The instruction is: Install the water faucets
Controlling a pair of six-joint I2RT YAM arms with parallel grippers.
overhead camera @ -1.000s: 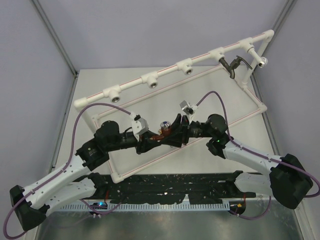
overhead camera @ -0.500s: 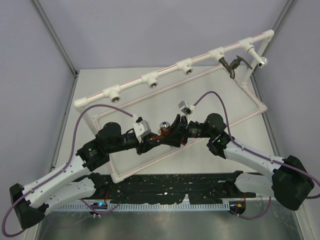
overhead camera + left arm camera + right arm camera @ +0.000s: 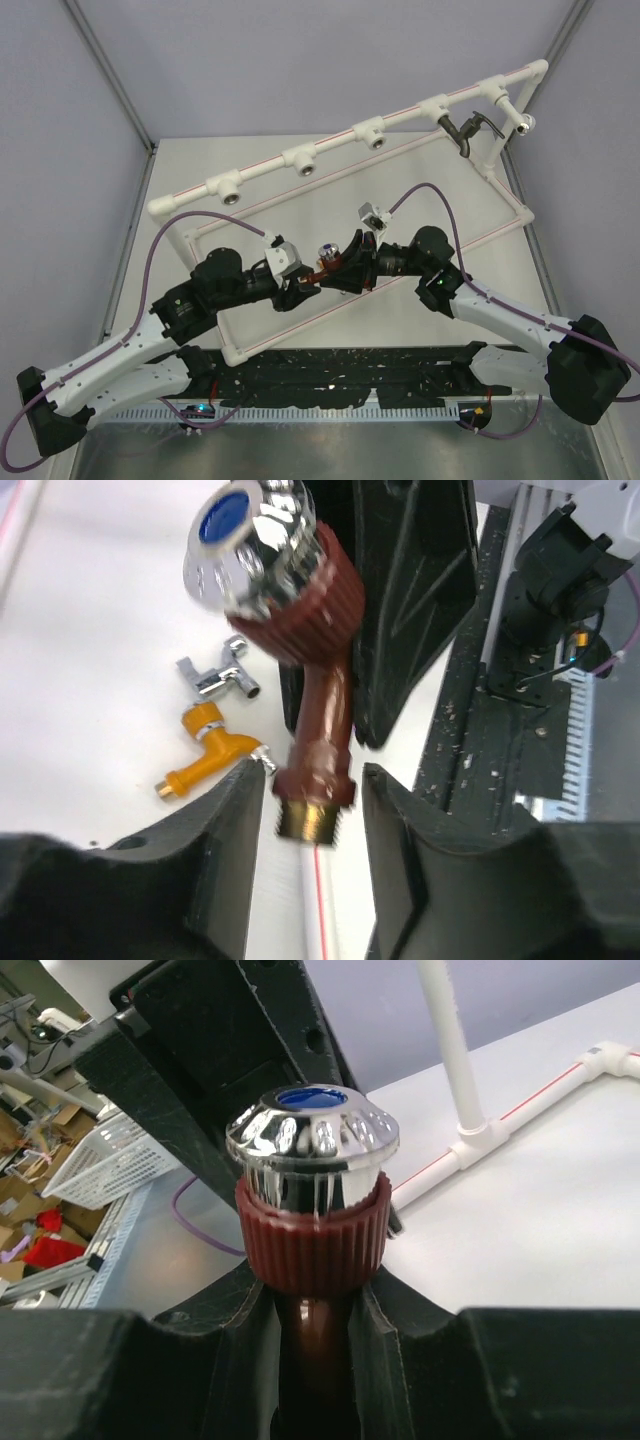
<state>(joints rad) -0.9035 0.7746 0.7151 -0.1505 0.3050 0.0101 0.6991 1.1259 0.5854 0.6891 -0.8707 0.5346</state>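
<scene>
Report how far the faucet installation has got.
Done: one dark grey faucet and one white faucet hang at the right end of the white pipe frame.
In hand: the red-brown faucet, clamped at its stem by the right gripper, with its threaded end between the open jaws of the left gripper.
Left: that one, plus the orange faucet and silver faucet lying on the table. Three rail sockets show empty.

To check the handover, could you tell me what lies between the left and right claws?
The red-brown faucet: the right claw clamps its stem, and its threaded end sits within the left claw, per both wrist views.
</scene>
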